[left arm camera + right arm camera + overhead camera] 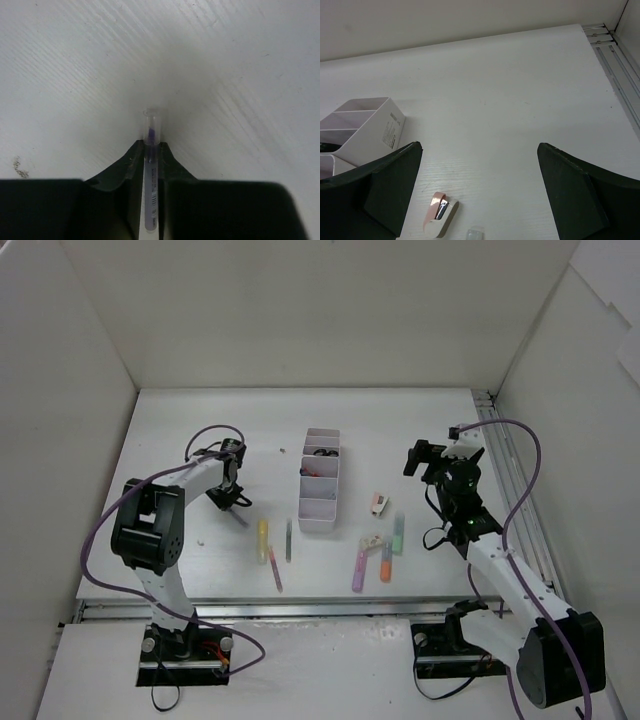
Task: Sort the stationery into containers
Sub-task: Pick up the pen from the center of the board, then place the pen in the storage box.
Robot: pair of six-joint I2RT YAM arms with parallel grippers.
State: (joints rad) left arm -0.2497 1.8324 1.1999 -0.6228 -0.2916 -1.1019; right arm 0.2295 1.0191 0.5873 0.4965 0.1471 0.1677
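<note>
My left gripper (232,500) is low over the table, left of the white six-compartment tray (305,502). In the left wrist view it (151,145) is shut on a thin clear pen with purple ink (151,172), whose tip points at the table. My right gripper (427,454) is open and empty, raised right of the tray. In the right wrist view (480,146) a white-pink stapler (440,214) lies below between the jaws. Black-handled scissors (320,452) sit in the tray's far compartments.
On the table in front of the tray lie a yellow highlighter (263,537), a dark pen (288,538), a pink pen (274,568), a purple highlighter (359,570), an orange highlighter (386,562), a green highlighter (397,532), a stapler and an eraser (379,504) (372,541). White walls enclose the table.
</note>
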